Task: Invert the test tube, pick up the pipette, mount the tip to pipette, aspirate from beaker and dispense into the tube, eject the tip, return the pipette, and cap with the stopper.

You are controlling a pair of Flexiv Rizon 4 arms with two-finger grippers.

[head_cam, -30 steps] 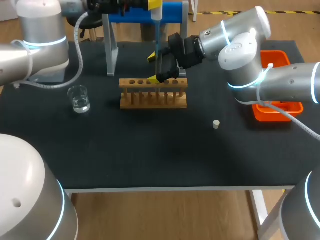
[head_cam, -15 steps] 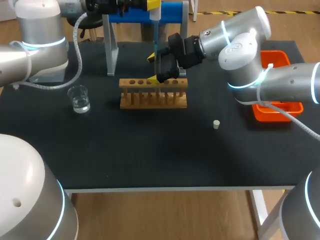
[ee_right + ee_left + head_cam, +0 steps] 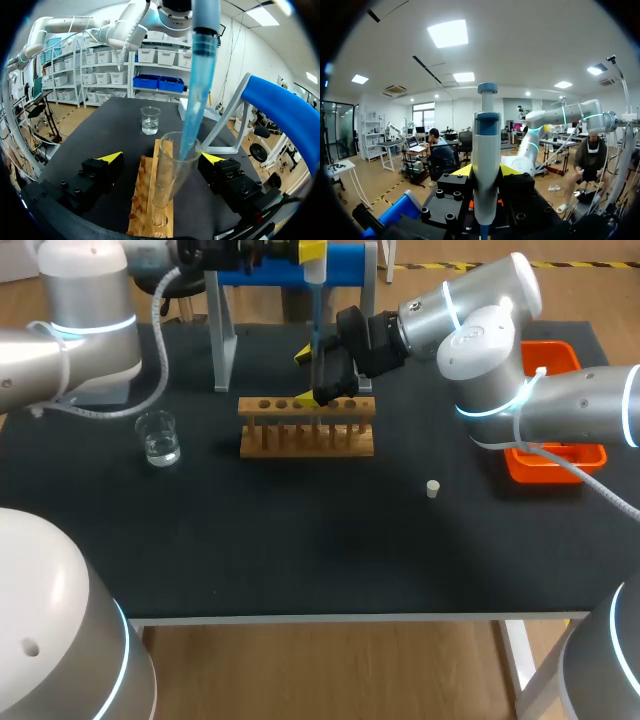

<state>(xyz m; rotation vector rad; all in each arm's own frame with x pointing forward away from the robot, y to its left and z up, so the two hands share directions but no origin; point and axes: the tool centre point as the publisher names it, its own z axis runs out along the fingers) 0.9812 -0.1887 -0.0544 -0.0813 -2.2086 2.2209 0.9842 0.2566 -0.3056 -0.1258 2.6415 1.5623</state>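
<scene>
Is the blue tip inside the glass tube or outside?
Inside: the right wrist view shows the blue tip dipping past the test tube's rim.

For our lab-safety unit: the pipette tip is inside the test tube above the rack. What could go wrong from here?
1. The blue tip reaches down through the narrow mouth of the test tube; if the pipette drifts sideways, it may knock or tilt the tube.
2. Liquid that misses the tube would likely spill onto the wooden rack.
3. The stopper lies loose on the table; a nudge could send it rolling.
</scene>
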